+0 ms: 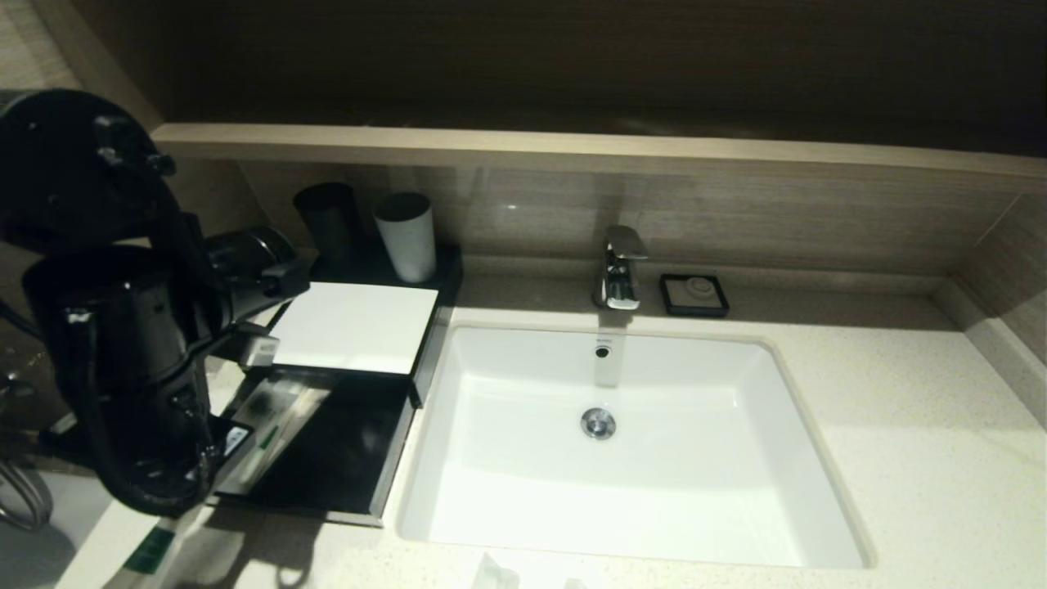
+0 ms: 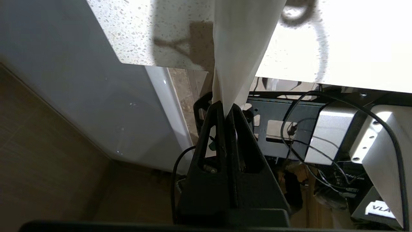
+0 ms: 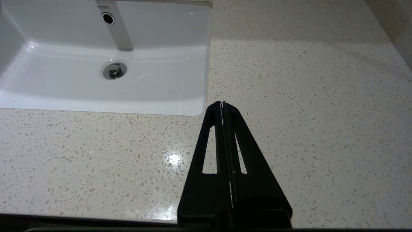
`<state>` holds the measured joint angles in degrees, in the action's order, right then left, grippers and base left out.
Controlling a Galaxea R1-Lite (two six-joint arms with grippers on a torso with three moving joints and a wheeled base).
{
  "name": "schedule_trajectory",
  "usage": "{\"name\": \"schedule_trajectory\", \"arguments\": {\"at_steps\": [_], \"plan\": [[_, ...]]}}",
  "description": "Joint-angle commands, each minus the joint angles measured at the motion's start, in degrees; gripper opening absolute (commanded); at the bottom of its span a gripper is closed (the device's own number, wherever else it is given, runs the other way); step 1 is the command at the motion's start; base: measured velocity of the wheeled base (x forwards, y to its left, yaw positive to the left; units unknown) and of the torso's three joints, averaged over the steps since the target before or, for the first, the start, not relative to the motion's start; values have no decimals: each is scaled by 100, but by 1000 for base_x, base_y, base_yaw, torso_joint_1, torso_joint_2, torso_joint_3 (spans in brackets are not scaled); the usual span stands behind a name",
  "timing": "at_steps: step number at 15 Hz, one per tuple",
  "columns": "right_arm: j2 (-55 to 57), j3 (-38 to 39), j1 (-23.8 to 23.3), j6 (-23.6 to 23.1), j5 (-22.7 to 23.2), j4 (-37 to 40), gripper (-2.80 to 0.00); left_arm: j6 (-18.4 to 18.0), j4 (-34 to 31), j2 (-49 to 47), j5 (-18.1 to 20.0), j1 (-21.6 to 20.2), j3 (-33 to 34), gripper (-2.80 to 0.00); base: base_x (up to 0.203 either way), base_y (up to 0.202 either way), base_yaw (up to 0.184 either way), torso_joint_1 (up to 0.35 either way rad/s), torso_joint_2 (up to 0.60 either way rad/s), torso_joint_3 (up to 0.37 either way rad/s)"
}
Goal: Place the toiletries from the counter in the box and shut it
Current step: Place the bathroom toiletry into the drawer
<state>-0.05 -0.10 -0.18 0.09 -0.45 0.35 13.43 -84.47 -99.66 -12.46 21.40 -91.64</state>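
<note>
My left gripper (image 2: 225, 106) is shut on a slim white packet (image 2: 241, 38), pinched by one end; it hangs past the front left corner of the counter (image 2: 138, 32). In the head view this packet shows green print (image 1: 153, 550) below my left arm (image 1: 123, 352). The black box (image 1: 353, 327) with its white top panel stands left of the sink. Its front drawer (image 1: 343, 458) is pulled out, with clear packets (image 1: 274, 421) lying in its left part. Two small packets (image 1: 495, 574) lie at the counter's front edge. My right gripper (image 3: 222, 103) is shut and empty over bare counter (image 3: 305, 96), to the right of the sink.
The white sink basin (image 1: 491, 491) fills the middle, with a chrome tap (image 1: 619, 268) behind it and a small black soap dish (image 1: 694, 294) beside that. A white cup (image 1: 406, 236) and a dark cup (image 1: 330, 217) stand behind the box. A wood ledge (image 1: 572, 151) runs along the back.
</note>
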Motion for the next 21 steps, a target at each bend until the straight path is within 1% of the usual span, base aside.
{"name": "schedule_trajectory", "arguments": {"at_steps": [1,6,9,14,17,21], "plan": [[-4,1,1,0,1,0,-280,-76,-96,-166,-11,-100,-91,-280,0,0,0,0,0,0],[-4,1,1,0,1,3,-280,-192,-102,-337,51,-178,-104,-280,0,0,0,0,0,0],[-4,1,1,0,1,0,-280,-276,-250,-491,51,-257,-133,-280,0,0,0,0,0,0],[-4,1,1,0,1,0,-280,-288,-319,-708,57,-316,-209,-280,0,0,0,0,0,0],[-4,1,1,0,1,0,-280,-297,-319,-783,199,-330,-258,-280,0,0,0,0,0,0],[-4,1,1,0,1,0,-280,-306,-319,-978,200,-373,-384,-280,0,0,0,0,0,0]]}}
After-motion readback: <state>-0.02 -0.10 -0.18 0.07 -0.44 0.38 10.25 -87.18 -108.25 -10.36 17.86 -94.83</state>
